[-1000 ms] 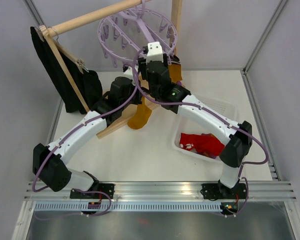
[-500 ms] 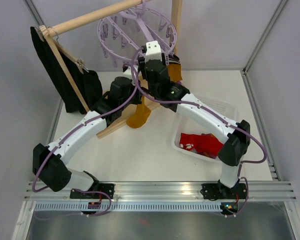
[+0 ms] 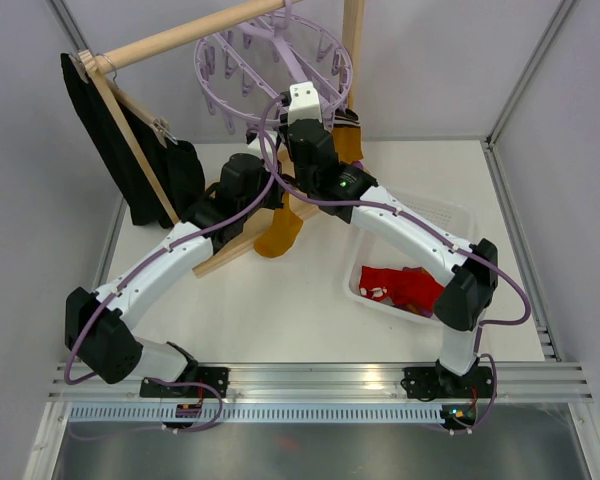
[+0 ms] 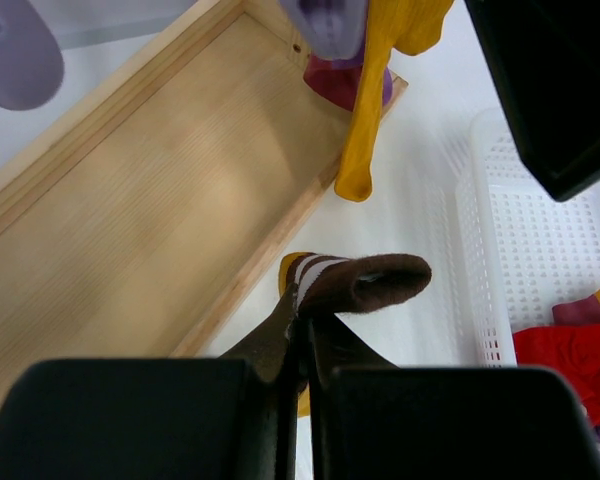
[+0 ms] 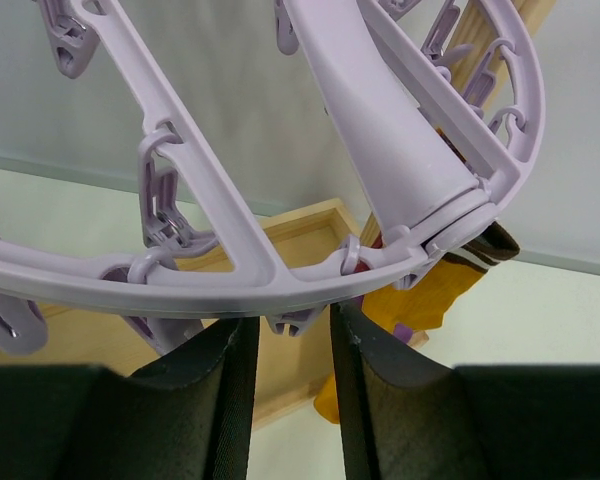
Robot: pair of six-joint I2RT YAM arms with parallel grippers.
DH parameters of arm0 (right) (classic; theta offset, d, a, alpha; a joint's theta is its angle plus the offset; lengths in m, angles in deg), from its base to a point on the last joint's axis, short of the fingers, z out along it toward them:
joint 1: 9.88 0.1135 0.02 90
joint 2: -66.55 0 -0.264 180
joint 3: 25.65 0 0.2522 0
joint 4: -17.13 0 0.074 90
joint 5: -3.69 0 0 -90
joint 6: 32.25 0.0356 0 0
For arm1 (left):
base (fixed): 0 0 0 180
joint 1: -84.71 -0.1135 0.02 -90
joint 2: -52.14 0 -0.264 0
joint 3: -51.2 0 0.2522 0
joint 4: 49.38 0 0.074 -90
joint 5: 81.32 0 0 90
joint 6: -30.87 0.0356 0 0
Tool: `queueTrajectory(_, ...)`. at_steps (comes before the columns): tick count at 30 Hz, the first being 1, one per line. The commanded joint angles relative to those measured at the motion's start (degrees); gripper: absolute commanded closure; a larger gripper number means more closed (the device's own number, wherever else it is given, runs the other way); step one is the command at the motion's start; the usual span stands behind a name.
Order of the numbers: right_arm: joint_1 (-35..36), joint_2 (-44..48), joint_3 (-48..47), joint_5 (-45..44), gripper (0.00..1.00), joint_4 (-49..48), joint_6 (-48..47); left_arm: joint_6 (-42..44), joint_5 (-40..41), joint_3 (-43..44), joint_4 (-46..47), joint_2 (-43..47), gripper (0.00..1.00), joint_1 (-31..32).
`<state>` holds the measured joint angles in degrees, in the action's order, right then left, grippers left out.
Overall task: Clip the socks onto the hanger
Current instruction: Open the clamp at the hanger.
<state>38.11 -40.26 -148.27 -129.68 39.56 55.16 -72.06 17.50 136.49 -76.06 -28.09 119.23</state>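
White tabletop (image 3: 280, 310), grey walls (image 3: 430, 60). Below the lavender hanger (image 5: 390, 150), left gripper (image 4: 305, 335) pinched tight on a mustard sock (image 3: 278, 235) dangling lengthwise downward; at the hanger's rim, right gripper (image 5: 291, 335) parted around a peg (image 5: 295, 321)

Clip hanger (image 3: 275, 55) hangs back centre off the wooden rod (image 3: 170, 38), above the rack base (image 4: 130, 200). Garment (image 3: 130, 165) on its wooden hanger (image 3: 130, 130) is back left. Basket (image 3: 458, 215) sits front right of the rack, with socks (image 3: 405, 288) in it. A hanging sock (image 4: 380, 90) drops from the hanger's right side, over the base's far corner. My right gripper (image 5: 288, 332) is under the hanger's near rim, with a peg (image 5: 292, 320) between its fingers. My left gripper (image 4: 305, 345) is left of it and lower, over the base edge. The held sock (image 4: 365, 282) is pinched by its cuff in it, basket to its right.
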Motion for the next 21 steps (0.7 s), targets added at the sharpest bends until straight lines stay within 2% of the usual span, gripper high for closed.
queueTrajectory(1,-0.4,1.2,-3.0,-0.5,0.71,-1.3,0.7,1.8,-0.6,0.4,2.1,2.2,0.98,0.1)
queueTrajectory(13,-0.5,5.9,-1.0,0.0,0.98,3.9,2.4,-1.7,-3.5,0.5,3.8,2.4,0.98,0.1)
queueTrajectory(21,-0.5,8.5,-0.7,2.6,1.0,6.7,5.8,-5.5,-7.2,0.7,6.0,1.1,0.98,0.1)
